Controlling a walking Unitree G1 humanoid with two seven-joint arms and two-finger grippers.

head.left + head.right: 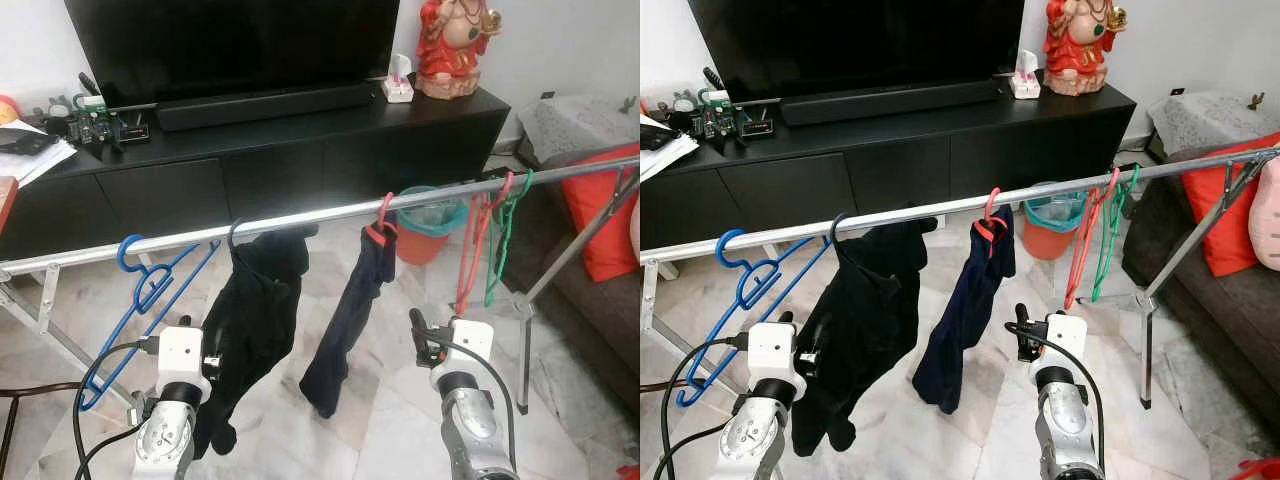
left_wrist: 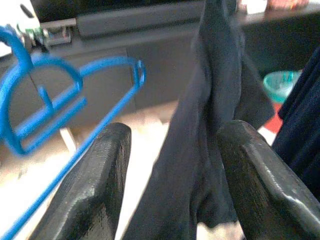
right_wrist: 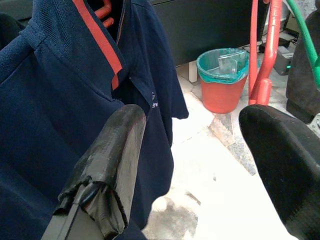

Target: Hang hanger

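Note:
A silver rail [image 1: 300, 220] crosses the room, lower on the left. From left to right it carries a bare blue hanger [image 1: 150, 285], a black garment [image 1: 255, 320], a navy shirt [image 1: 355, 310] on a red hanger, and bare red [image 1: 472, 245] and green hangers [image 1: 505, 235]. My left gripper [image 2: 172, 165] is open below the rail. The black garment [image 2: 210, 125] hangs in line with its gap and the blue hanger [image 2: 45, 105] is beside it. My right gripper [image 3: 200, 165] is open between the navy shirt [image 3: 75, 115] and the red hanger [image 3: 265, 60], holding nothing.
Behind the rail a black TV console [image 1: 300, 150] carries a TV, clutter and a red statue [image 1: 455, 45]. An orange bin [image 1: 428, 228] stands on the marble floor. A sofa with a red cushion [image 1: 605, 215] is at the right. The rack's legs [image 1: 525, 340] slant down beside my right arm.

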